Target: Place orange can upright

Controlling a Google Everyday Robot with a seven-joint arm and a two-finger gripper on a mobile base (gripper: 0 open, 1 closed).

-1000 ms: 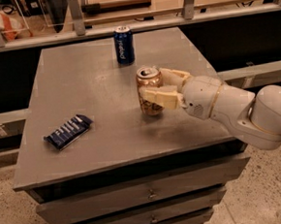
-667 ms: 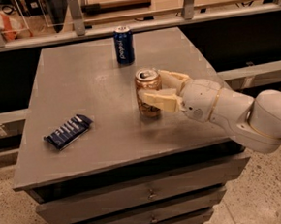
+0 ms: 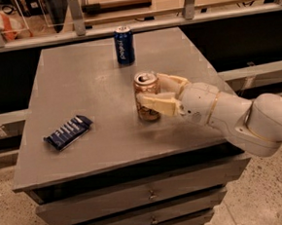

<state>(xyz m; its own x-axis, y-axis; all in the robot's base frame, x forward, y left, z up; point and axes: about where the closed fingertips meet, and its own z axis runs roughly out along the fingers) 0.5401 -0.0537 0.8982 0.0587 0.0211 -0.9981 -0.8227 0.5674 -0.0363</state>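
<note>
The orange can (image 3: 146, 87) stands upright on the grey table (image 3: 80, 90), right of its middle, silver top up. My gripper (image 3: 151, 91) reaches in from the right, with one cream finger (image 3: 155, 103) across the can's front and the other behind it. The fingers are opening around the can's body. The can's base looks to be on or just above the tabletop; I cannot tell which.
A dark blue can (image 3: 124, 45) with white lettering stands upright near the table's far edge. A dark blue snack packet (image 3: 68, 132) lies flat at the front left. Drawers (image 3: 147, 194) sit under the tabletop. A railing runs behind the table.
The gripper and the can have shifted slightly left together. The can stays upright between the fingers. The blue can and packet have not moved.
</note>
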